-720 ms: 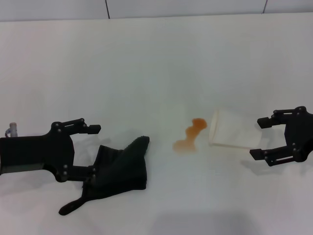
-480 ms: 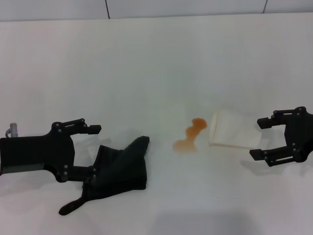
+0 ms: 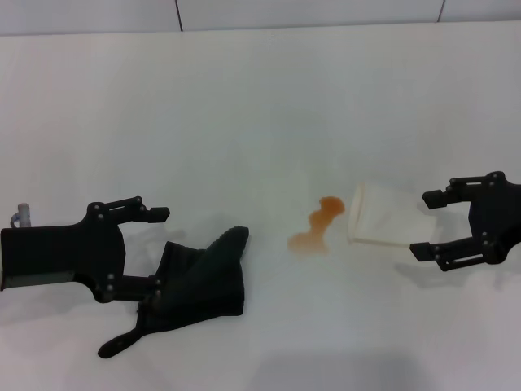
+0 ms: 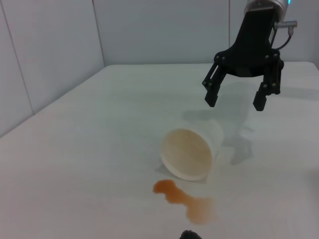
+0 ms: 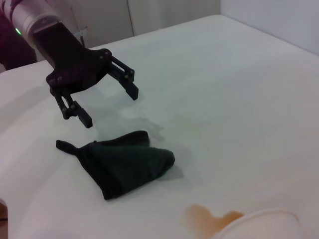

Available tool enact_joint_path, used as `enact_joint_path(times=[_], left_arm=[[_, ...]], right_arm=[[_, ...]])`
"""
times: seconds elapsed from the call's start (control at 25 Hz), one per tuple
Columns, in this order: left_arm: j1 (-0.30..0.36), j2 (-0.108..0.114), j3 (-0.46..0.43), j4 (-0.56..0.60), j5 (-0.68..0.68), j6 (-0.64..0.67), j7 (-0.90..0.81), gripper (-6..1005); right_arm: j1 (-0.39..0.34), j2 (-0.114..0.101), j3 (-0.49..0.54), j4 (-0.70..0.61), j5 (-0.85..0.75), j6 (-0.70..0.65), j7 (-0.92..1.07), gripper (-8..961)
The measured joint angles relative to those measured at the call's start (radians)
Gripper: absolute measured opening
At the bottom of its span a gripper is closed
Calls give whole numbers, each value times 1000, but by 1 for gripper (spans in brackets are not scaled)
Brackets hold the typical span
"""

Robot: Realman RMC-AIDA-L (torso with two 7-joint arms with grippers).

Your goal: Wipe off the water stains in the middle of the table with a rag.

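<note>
The water stains [image 3: 316,227] form a thin orange-brown puddle in the middle of the white table [image 3: 260,106]. The dark rag [image 3: 199,279] lies crumpled to their left, its narrow tail pointing toward the front edge. My left gripper [image 3: 156,249] is open just left of the rag and holds nothing; its nearer finger overlaps the rag's edge in the head view. The right wrist view shows this left gripper [image 5: 108,105] hovering above the rag [image 5: 124,167]. My right gripper [image 3: 425,225] is open, its fingers level with the base end of a tipped cup.
A white paper cup [image 3: 383,215] lies on its side just right of the stains, its mouth facing them. In the left wrist view the cup [image 4: 192,152] sits between the stains [image 4: 184,199] and the right gripper [image 4: 239,97]. A wall runs along the table's far edge.
My right gripper has shifted slightly left, closer to the cup's base. The left gripper, rag, stains and cup have not moved.
</note>
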Motion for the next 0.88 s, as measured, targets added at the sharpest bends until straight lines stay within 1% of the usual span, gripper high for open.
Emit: enact_joint_path(times=[0.4,0.88], left_arm=[[0,0,0,0,1,-1,0,870],[-2,0,1,-10,2,-20,0,868]], right_arm=[[22,0,0,-21,-2,-3,32,823],[68,0,-17,-80,-56,8,103,819]])
